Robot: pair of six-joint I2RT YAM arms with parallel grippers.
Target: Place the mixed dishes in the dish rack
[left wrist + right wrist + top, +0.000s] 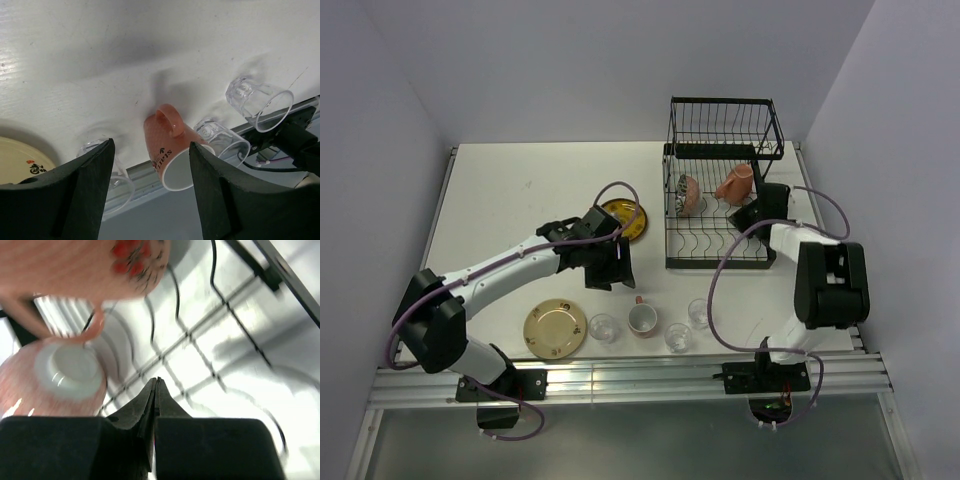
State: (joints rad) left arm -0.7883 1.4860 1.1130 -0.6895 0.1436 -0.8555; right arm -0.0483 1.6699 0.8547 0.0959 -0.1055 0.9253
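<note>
The black wire dish rack [720,190] stands at the back right. A dark patterned bowl [688,195] stands on edge in it, and an orange-and-white mug [735,183] lies tilted beside the bowl. My right gripper [755,212] is shut and empty just right of that mug. Its wrist view shows the shut gripper [156,384], the mug [85,265], the bowl's underside [65,375] and the rack's wires [200,340]. My left gripper [615,265] is open above the second mug [642,319]. In its wrist view the mug [170,150] shows between the open jaws of the gripper [150,200].
A yellow patterned plate [623,218] lies left of the rack. A tan plate [555,328] and three clear glasses [603,327] [678,336] [699,312] stand near the front edge, around the mug. The glasses [262,102] [222,142] [107,175] also show in the left wrist view.
</note>
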